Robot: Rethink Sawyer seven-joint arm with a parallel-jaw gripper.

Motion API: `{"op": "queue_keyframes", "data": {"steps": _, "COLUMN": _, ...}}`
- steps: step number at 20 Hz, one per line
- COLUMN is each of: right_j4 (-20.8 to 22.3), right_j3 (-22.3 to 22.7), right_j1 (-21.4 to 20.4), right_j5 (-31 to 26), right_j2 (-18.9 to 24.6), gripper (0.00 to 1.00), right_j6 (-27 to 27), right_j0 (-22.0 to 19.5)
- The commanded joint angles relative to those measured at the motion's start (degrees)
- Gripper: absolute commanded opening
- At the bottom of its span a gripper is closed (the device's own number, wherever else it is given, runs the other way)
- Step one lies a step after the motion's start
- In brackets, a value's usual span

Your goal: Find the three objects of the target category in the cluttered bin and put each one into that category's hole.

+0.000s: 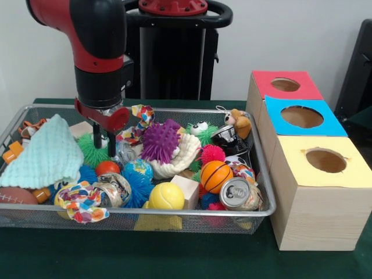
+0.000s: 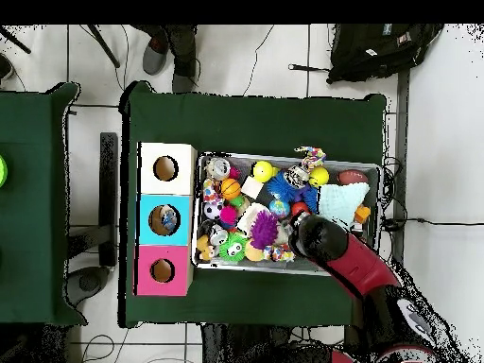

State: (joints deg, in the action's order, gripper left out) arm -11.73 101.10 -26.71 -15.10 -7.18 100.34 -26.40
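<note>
Front rim of wire-mesh bin [image 1: 174, 213] closest to lens, heaped full; search step judged in hand, nothing yet lifted clear. Target category not determinable from the clutter, so its three objects not singled out; presumably somewhere in the bin among the balls, cans and blocks. Candidates at front: yellow ball [image 1: 167, 196], crushed silver drink can [image 1: 238, 193], pale wooden cube [image 1: 187, 189], small orange basketball [image 1: 216, 175]. Further in: blue-green globe ball [image 1: 138, 170], purple spiky ball [image 1: 160, 141], pink spiky ball [image 1: 212, 154], green spiky ball [image 1: 93, 150]. Black two-finger gripper [image 1: 103, 145] lowered into the bin's back-left part, just beside the green spiky ball, between mint knitted cloth [image 1: 43, 154] and purple spiky ball; fingers parted, nothing seen between them. Next move judged to call for choosing one item, closing on it alone, then carrying it over the bin wall to the boxes. Beside the bin: three pale wooden boxes in a row, with round holes in red top [image 1: 264, 87], blue top [image 1: 279, 125] and yellow top [image 1: 293, 168]. Overhead view: something already lying in the blue box's hole, identity unclear. In the way: cloth covering whatever sits beneath it, patterned fabric ring [image 1: 81, 202] draped over neighbours, round items packed touching and likely to roll when nudged.
</note>
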Motion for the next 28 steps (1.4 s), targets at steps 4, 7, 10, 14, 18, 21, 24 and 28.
{"op": "queue_keyframes", "data": {"steps": 4, "right_j4": 2.3, "right_j3": 3.7, "right_j1": -0.1, "right_j5": 0.9, "right_j2": 7.3, "gripper": 0.00, "right_j6": 5.3, "right_j0": -3.0}}
{"op": "queue_keyframes", "data": {"steps": 7, "right_j4": 2.2, "right_j3": 3.6, "right_j1": 0.1, "right_j5": 0.6, "right_j2": 7.4, "gripper": 0.00, "right_j6": 5.5, "right_j0": -2.8}}
{"op": "queue_keyframes", "data": {"steps": 10, "right_j4": 2.1, "right_j3": 3.7, "right_j1": -0.2, "right_j5": 0.8, "right_j2": 7.8, "gripper": 0.00, "right_j6": 5.9, "right_j0": -2.8}}
{"op": "queue_keyframes", "data": {"steps": 14, "right_j4": 1.8, "right_j3": 4.3, "right_j1": -0.6, "right_j5": 1.0, "right_j2": 9.0, "gripper": 0.00, "right_j6": 6.2, "right_j0": -3.5}}
{"op": "queue_keyframes", "data": {"steps": 18, "right_j4": 2.0, "right_j3": 5.2, "right_j1": -0.7, "right_j5": 2.6, "right_j2": 10.4, "gripper": 1.00, "right_j6": 6.6, "right_j0": -4.5}}
{"op": "queue_keyframes", "data": {"steps": 21, "right_j4": 2.1, "right_j3": 5.5, "right_j1": -0.6, "right_j5": 3.6, "right_j2": 11.0, "gripper": 1.00, "right_j6": 7.0, "right_j0": -4.8}}
{"op": "queue_keyframes", "data": {"steps": 24, "right_j4": 1.9, "right_j3": 5.8, "right_j1": -0.8, "right_j5": 3.6, "right_j2": 10.5, "gripper": 1.00, "right_j6": 7.7, "right_j0": -3.7}}
{"op": "queue_keyframes", "data": {"steps": 28, "right_j4": 1.6, "right_j3": 6.5, "right_j1": -0.9, "right_j5": 3.2, "right_j2": 11.0, "gripper": 1.00, "right_j6": 7.8, "right_j0": -3.6}}
